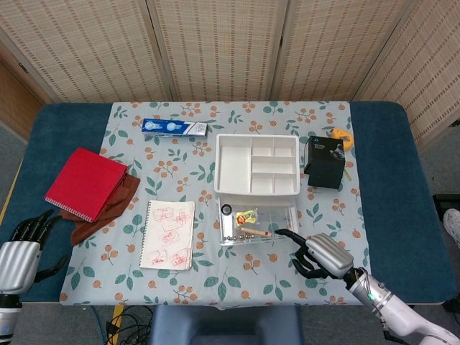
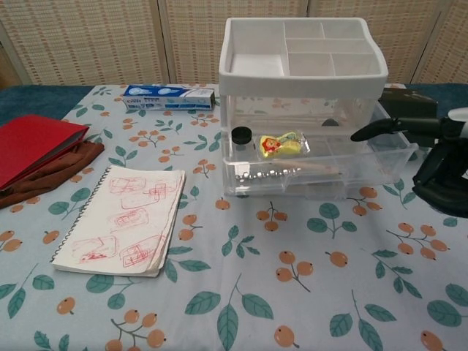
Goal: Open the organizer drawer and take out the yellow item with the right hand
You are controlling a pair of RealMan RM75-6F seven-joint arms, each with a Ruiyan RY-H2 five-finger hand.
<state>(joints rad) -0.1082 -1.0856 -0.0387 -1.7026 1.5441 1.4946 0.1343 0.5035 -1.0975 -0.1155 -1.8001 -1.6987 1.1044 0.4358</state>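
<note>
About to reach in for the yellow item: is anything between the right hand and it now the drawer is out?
Nothing visible covers the yellow item; it lies exposed in the open drawer. The right hand sits at the drawer's front right corner, so only the clear drawer wall lies between them; reach over it.

Clear organizer drawer [image 2: 322, 164] pulled out, yellow item [image 2: 282, 145] lying flat inside.

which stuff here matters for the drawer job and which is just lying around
For the job: organizer, open drawer, yellow item, right hand.
Lying about: red notebook, brown cloth, sketch pad, toothpaste box, black box.
</note>
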